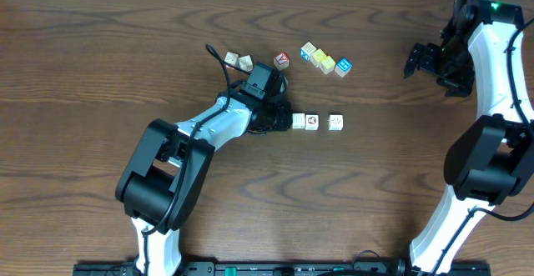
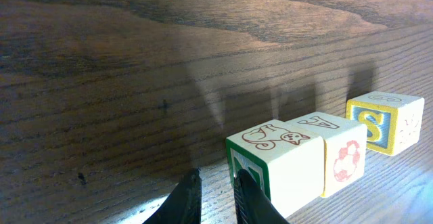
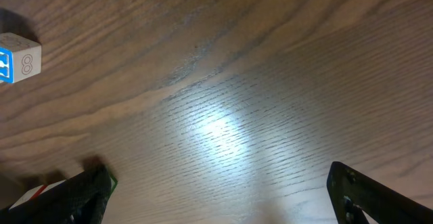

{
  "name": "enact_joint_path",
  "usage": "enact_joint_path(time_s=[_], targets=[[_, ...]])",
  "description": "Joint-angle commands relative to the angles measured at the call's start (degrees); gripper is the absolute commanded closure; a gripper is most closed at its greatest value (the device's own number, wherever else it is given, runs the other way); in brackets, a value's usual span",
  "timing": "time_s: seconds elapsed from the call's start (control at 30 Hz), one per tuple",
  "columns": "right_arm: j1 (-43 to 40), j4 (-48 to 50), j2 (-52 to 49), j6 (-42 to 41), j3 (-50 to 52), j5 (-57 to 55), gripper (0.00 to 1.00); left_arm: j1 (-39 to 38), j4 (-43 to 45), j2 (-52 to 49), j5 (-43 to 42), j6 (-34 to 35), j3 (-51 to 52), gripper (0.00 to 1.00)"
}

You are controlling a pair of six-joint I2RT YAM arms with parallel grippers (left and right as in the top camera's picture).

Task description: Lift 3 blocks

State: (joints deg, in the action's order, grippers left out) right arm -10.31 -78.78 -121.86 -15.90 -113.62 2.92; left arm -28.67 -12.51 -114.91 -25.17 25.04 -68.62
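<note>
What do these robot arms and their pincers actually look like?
The left arm and right arm are white tubes joined by bulky black joint housings, with thin black cables trailing along them. A small green light glows on the right one. The left gripper and right gripper have black, tapering fingers.

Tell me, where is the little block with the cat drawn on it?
Overhead, the cat block sits near the table's middle, at the end of a row of three blocks, just beside the left gripper and touching its neighbour.
</note>
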Motion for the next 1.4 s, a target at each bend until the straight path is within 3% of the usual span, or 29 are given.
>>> enact_joint_path(time_s=[0.0, 0.8, 0.9, 1.37], targets=[[0.2, -0.1, 1.2, -0.3, -0.8, -0.5, 0.01, -0.1, 0.2, -0.8, -0.3, -1.2, -1.0, 0.81], [0.3, 0.0, 1.2, -0.3, -0.8, -0.5, 0.01, -0.1, 0.0, -0.8, -0.4, -7.7, -1.0, 0.81], [0.2, -0.1, 1.2, -0.3, -0.8, -0.5, 0.01, -0.1, 0.7, -0.8, -4.2, -10.7, -1.0, 0.81], [0.2, -0.1, 1.2, -0.3, -0.8, -0.5, 0.01, 0.0, 0.1, -0.8, -4.7, -10.6, -1.0, 0.81]])
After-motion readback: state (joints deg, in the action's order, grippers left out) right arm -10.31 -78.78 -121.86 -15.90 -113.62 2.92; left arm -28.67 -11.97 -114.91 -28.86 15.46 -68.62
